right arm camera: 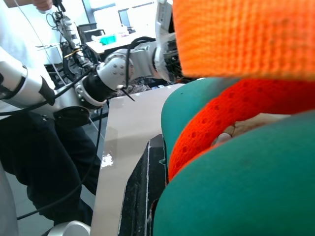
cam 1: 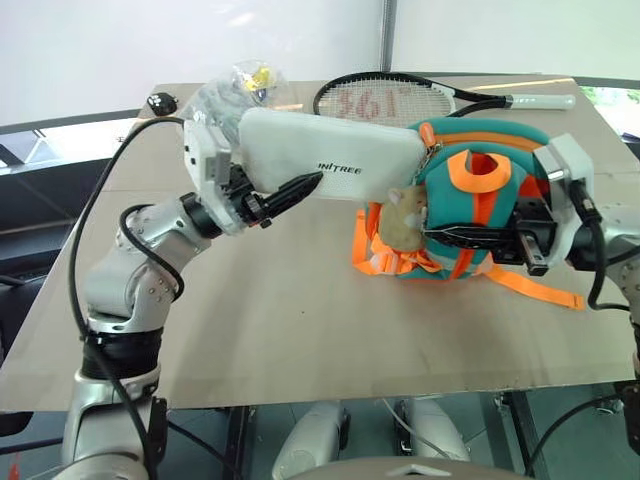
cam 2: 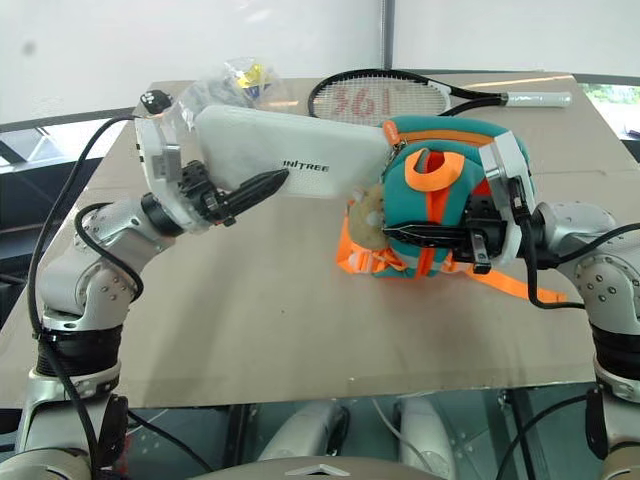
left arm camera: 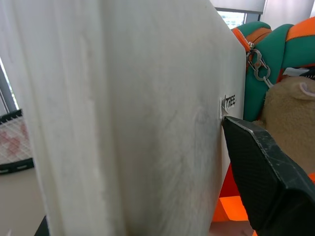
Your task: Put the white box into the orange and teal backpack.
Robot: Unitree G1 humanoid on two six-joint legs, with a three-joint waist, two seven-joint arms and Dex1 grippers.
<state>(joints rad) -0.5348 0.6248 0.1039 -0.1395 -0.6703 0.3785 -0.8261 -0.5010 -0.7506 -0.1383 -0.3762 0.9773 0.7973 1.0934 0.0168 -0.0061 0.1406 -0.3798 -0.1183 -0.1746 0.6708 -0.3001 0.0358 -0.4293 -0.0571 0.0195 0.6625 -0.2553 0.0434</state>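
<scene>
Closest to the head camera: left gripper [cam 1: 300, 187], holding the white box [cam 1: 335, 155] clear of the table [cam 1: 300, 320].

Clamped about halfway on the box's near end, one black finger [left arm camera: 268, 172] laid flat across the face just under the dark lettering. Held lengthwise and roughly level, far end touching the upper edge of the orange and teal backpack [cam 1: 480, 200], beside its zipper pulls [left arm camera: 256, 61]. Not yet inside. Standing on the table to the right, tan plush bear [cam 1: 405, 220] at the front, orange straps [cam 1: 385, 262] trailing onto the tabletop. Pinched fully shut from the right side: right gripper [cam 2: 400, 234], fingers level, buried in the backpack's fabric by the bear. Behind, near the table's far edge: black tennis racket [cam 1: 385, 100] and crinkled clear bag [cam 1: 235, 85].
</scene>
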